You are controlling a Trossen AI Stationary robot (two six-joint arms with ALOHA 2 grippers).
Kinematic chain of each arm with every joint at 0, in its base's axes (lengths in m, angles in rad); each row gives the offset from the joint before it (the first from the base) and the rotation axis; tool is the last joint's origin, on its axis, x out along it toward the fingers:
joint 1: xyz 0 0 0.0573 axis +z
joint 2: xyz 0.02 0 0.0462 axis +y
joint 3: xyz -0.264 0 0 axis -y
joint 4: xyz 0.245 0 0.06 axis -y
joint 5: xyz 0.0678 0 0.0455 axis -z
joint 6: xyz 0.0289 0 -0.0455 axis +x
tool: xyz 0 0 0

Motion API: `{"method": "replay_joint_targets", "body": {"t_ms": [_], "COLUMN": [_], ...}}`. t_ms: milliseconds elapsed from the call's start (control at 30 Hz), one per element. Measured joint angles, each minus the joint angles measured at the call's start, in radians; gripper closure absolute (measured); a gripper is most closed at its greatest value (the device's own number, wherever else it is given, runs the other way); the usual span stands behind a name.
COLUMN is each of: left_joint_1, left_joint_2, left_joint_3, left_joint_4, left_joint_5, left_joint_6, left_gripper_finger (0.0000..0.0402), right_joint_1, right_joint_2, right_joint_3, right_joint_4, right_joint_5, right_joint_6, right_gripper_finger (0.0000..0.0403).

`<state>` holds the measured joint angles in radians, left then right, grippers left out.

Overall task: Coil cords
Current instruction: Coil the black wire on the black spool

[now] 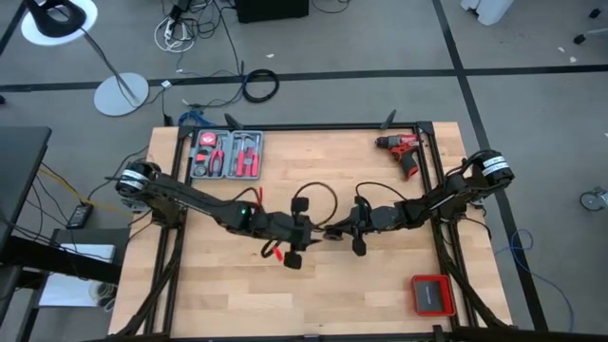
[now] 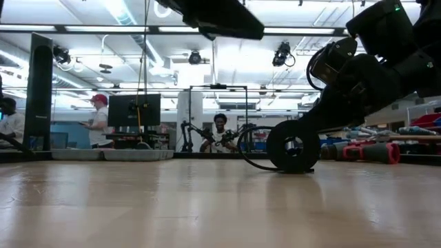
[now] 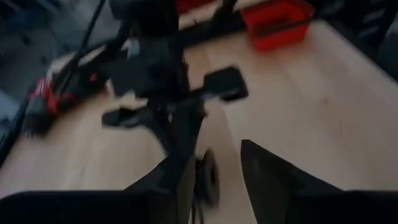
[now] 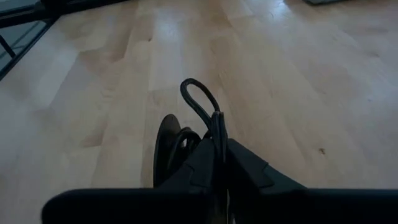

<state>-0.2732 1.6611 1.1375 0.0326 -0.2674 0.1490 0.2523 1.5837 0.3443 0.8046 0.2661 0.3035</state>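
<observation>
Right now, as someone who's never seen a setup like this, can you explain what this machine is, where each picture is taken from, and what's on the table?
It is a robot with two dark jointed arms at a wooden table. One picture looks straight down from above, one looks level across the tabletop, and two come from cameras on the arms' wrists.

On the table lie a thin black cord, a red drill, a tray of hand tools and a small red box.

The arms meet mid-table. The right end effector is pinched on a loop of the cord. The left end effector is open, close beside it; whether it touches the cord is unclear. People show in the room behind.
</observation>
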Motion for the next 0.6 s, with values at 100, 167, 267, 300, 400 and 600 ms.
{"method": "replay_joint_targets", "body": {"t_ms": [100, 167, 267, 300, 400, 600], "left_joint_1": [-0.009, -0.009, -0.016, -0.018, -0.025, -0.024], "left_joint_2": [0.000, 0.000, -0.008, -0.012, -0.030, -0.101], "left_joint_3": [-0.069, -0.111, -0.174, -0.192, -0.243, -0.307], "left_joint_4": [0.167, 0.250, 0.354, 0.390, 0.461, 0.496], "left_joint_5": [-0.010, -0.014, -0.010, -0.007, -0.005, -0.012], "left_joint_6": [0.019, 0.002, -0.033, -0.048, -0.063, -0.074], "left_gripper_finger": [0.0270, 0.0270, 0.0270, 0.0270, 0.0270, 0.0270], "right_joint_1": [0.000, 0.000, 0.000, 0.000, 0.000, 0.000], "right_joint_2": [0.000, 0.000, 0.000, 0.000, 0.000, -0.001], "right_joint_3": [0.000, 0.000, 0.000, 0.000, 0.000, 0.000], "right_joint_4": [-0.002, -0.003, -0.002, -0.001, 0.012, 0.022], "right_joint_5": [0.000, 0.000, 0.001, 0.001, 0.001, -0.040], "right_joint_6": [0.009, 0.008, 0.007, 0.002, -0.016, -0.009], "right_gripper_finger": [0.0361, 0.0357, 0.0356, 0.0356, 0.0357, 0.0356]}}
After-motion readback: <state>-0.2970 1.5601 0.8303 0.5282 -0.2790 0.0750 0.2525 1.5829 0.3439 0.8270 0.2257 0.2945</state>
